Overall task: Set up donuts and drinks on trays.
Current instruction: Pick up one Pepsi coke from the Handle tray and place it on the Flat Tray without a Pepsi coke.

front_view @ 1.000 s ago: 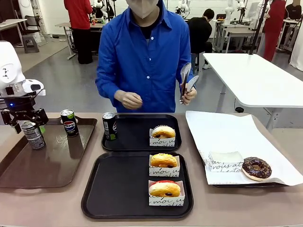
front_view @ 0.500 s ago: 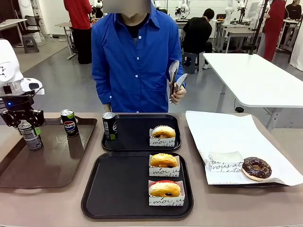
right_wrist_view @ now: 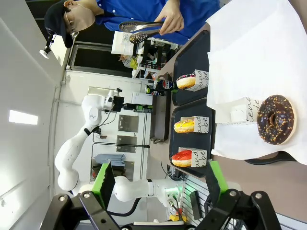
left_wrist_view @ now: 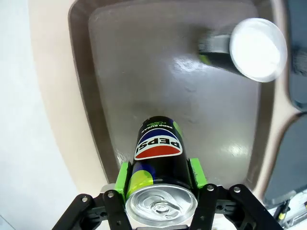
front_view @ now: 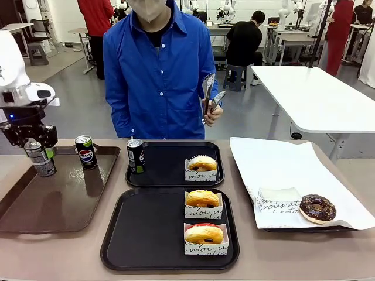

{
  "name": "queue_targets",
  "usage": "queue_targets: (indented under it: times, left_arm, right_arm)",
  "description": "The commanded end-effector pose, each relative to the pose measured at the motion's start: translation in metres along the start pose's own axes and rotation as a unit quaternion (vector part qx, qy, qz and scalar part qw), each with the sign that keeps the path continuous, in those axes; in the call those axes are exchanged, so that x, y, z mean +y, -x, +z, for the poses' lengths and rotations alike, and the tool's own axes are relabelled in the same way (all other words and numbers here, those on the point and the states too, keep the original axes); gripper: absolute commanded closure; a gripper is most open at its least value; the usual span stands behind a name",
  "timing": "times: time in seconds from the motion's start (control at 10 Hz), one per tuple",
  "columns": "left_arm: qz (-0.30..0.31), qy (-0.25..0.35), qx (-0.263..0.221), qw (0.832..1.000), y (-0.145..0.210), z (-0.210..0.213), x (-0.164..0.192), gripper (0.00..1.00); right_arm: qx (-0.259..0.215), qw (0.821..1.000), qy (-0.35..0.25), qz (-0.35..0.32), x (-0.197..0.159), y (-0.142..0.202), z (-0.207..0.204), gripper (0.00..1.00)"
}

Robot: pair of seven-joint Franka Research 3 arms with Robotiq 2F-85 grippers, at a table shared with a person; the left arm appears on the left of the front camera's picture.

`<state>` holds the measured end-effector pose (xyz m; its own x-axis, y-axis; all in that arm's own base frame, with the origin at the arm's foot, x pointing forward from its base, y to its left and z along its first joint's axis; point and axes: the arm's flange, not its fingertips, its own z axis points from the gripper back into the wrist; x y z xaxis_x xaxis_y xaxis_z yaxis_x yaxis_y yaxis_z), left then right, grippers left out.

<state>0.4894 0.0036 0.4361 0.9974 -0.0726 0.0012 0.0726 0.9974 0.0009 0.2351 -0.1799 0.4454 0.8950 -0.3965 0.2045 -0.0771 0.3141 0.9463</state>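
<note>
left gripper [front_view: 36, 149]: clamped on a black Pepsi can, green pads pressed against its two sides just under the silver top.
held can [left_wrist_view: 158, 148]: upright between the fingers, hanging below the wrist; its base looks just clear of the tray beneath.
brown tray [front_view: 58, 205]: directly under the left gripper and spreading out to its right.
second can [front_view: 86, 152]: stands on the brown tray, near the left gripper on its right side.
third can [front_view: 136, 156]: farther to the right of the left gripper, upright in the left corner of the far black tray.
far black tray [front_view: 167, 167]: well to the right of the left gripper; a golden donut [front_view: 202, 163] in a sleeve sits at its right side.
near black tray [front_view: 146, 228]: to the right of the left gripper and nearer the robot; a yellow donut [front_view: 202, 199] and a red-iced donut [front_view: 204, 234], both in sleeves, lie along its right side.
right gripper [right_wrist_view: 158, 184]: fingers apart, nothing between them.
chocolate donut [right_wrist_view: 275, 120]: ahead of the right gripper, on white paper [right_wrist_view: 254, 52], just beside a white sleeve [right_wrist_view: 238, 112].
person's hand [front_view: 212, 114]: beyond the far black tray, holding tongs [front_view: 208, 93].
</note>
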Motion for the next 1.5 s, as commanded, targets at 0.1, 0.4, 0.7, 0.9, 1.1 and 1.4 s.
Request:
queue_targets:
  times: [0.1,0.4,0.7,0.9,1.1,1.4]
  left_arm:
    - [-0.043,0.003,0.008,0.999,0.043,0.041,-0.031,1.00]
    - [-0.022,0.011,0.004,1.000,0.065,0.057,-0.023,0.59]
    - [-0.040,-0.002,0.011,0.999,0.053,0.054,-0.042,0.59]
    - [-0.040,-0.002,0.011,0.999,0.053,0.054,-0.042,0.59]
    - [-0.087,-0.014,0.001,0.996,0.068,0.048,-0.080,0.42]
    - [-0.257,-0.044,-0.013,0.965,0.112,0.015,-0.209,0.42]
  right_arm:
    - [-0.003,1.000,-0.009,0.007,0.000,-0.001,0.000,0.00]
    - [-0.003,1.000,-0.009,0.007,0.000,-0.001,0.000,0.00]
    - [-0.003,1.000,-0.009,0.007,0.000,-0.001,0.000,0.00]
    - [-0.003,1.000,-0.009,0.007,0.000,-0.001,0.000,0.00]
    - [-0.003,1.000,-0.009,0.007,0.000,-0.001,0.000,0.00]
    - [-0.003,1.000,-0.009,0.007,0.000,-0.001,0.000,0.00]
